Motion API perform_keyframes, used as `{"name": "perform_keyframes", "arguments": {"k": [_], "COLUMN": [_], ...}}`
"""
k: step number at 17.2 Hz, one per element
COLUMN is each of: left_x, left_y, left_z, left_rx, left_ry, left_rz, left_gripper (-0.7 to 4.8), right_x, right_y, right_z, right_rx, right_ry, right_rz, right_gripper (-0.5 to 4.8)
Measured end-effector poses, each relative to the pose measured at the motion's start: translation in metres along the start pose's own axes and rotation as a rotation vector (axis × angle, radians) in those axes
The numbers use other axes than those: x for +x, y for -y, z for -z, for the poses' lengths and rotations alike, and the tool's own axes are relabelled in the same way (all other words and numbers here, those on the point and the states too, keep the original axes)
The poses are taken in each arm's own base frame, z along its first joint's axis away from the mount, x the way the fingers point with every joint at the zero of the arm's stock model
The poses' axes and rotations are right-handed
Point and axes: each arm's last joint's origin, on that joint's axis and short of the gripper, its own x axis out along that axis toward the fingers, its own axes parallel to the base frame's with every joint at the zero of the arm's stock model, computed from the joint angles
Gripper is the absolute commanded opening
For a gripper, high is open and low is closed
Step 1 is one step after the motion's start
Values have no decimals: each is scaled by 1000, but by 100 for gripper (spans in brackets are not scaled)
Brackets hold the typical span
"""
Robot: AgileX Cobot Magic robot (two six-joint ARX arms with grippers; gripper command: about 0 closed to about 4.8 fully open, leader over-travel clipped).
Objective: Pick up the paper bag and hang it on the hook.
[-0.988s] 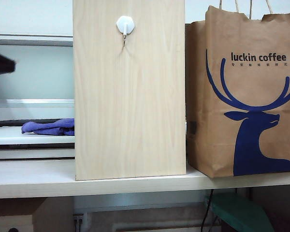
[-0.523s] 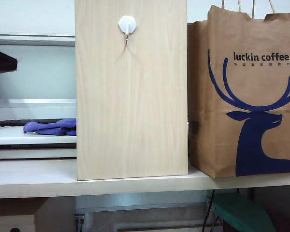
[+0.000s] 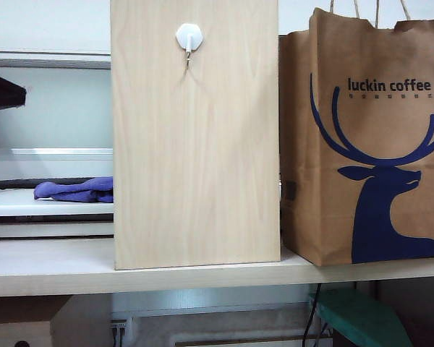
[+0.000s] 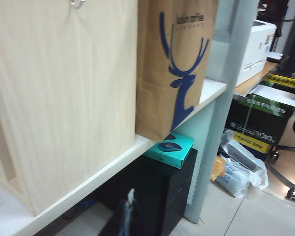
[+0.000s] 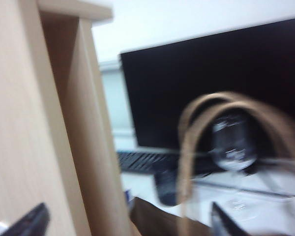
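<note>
The brown paper bag [image 3: 369, 144] with the blue deer print stands upright on the pale shelf [image 3: 58, 267], right of the tall wood-grain board [image 3: 195, 159]. The white hook [image 3: 189, 36] sits high on that board with nothing hanging from it. Only my left gripper shows in the exterior view. In the blurred right wrist view my right gripper [image 5: 128, 216] is open above the bag's top edge [image 5: 157, 216], and one strand of the twisted handles [image 5: 187, 162] rises between its fingers, unclamped. My left gripper [image 4: 129, 216] hangs shut left of the board, away from the bag [image 4: 172, 64].
A purple cloth [image 3: 72, 190] lies on a lower ledge left of the board. My dark left gripper juts in at the exterior view's left edge. Behind the bag are a black monitor [image 5: 216, 83] and keyboard. Under the shelf sit a teal box [image 4: 169, 147], cartons and plastic bags [image 4: 236, 172].
The exterior picture shifts by a few pixels. Board, hook and bag stay where they were, and no second gripper comes into that view.
</note>
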Motion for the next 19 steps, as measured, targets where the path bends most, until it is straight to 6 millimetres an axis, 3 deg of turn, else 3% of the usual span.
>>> {"name": "perform_keyframes", "arguments": {"k": [3, 7, 9, 10, 11, 15, 19], "left_x": [0, 0, 0, 0, 0, 0, 0], "left_y": [0, 0, 0, 0, 0, 0, 0], "left_z": [0, 0, 0, 0, 0, 0, 0], "left_rx": [0, 0, 0, 0, 0, 0, 0], "left_ry": [0, 0, 0, 0, 0, 0, 0], "left_rz": [0, 0, 0, 0, 0, 0, 0], "left_gripper": [-6, -6, -6, -5, -6, -6, -6], "right_x": [32, 33, 33, 32, 33, 31, -3], "right_y": [4, 6, 8, 9, 10, 7, -15], "right_z": [12, 15, 17, 18, 20, 19, -16], "right_rx": [-13, -10, -21, -22, -18, 27, 16], "right_ry": [-70, -97, -109, -119, -131, -148, -92], "right_rz": [-31, -10, 57, 82, 90, 29, 11], "right_gripper": [423, 423, 397, 225, -3, -3, -3]}}
